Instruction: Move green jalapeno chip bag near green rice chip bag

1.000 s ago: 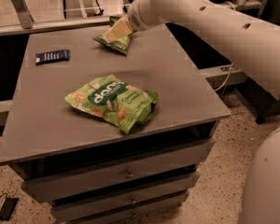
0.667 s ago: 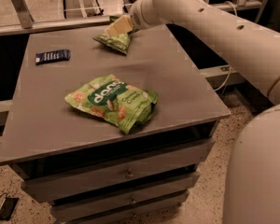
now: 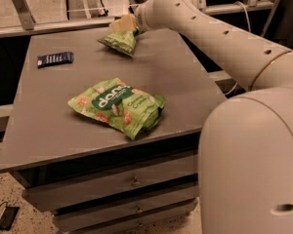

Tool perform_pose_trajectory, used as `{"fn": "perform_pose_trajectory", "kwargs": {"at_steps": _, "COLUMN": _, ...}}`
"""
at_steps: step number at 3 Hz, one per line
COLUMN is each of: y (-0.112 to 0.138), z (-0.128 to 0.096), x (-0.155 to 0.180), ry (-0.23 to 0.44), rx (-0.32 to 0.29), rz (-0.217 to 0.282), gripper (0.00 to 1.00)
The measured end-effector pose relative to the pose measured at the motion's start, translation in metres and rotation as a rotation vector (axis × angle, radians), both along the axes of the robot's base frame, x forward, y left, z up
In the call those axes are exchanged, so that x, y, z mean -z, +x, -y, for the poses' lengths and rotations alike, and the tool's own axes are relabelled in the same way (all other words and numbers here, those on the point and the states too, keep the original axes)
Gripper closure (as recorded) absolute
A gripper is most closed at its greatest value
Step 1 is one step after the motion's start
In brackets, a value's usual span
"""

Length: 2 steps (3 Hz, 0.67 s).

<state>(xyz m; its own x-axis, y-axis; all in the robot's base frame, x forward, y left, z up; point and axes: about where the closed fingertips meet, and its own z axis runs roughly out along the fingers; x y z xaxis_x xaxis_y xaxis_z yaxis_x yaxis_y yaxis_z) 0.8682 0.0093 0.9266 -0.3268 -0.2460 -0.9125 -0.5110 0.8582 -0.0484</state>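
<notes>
Small, dark olive green jalapeno chip bag [image 3: 120, 41], wrinkled foil, print unreadable, at the worktop's [image 3: 185, 91] far edge, claw [image 3: 125, 25] still open at its top, green rice chip bag [image 3: 118, 107] well apart, white "dang" lettering.

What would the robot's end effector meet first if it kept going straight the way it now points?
The green jalapeno chip bag: the end effector sits at the far edge of the table, right at the bag's top, perhaps touching it; depth is unclear.

Lab-like: drawer cabinet [image 3: 132, 182], speckled floor [image 3: 31, 222]; hand [image 3: 124, 24] at cabinet's far edge.
</notes>
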Motion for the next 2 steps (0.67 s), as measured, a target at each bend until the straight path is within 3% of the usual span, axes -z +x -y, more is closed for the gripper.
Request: {"fn": "perform_pose_trajectory", "kwargs": {"at_steps": 2, "y": 0.026, "z": -0.01, "x": 0.053, "ry": 0.091, "rx": 0.077, "rz": -0.115, "gripper": 0.42}}
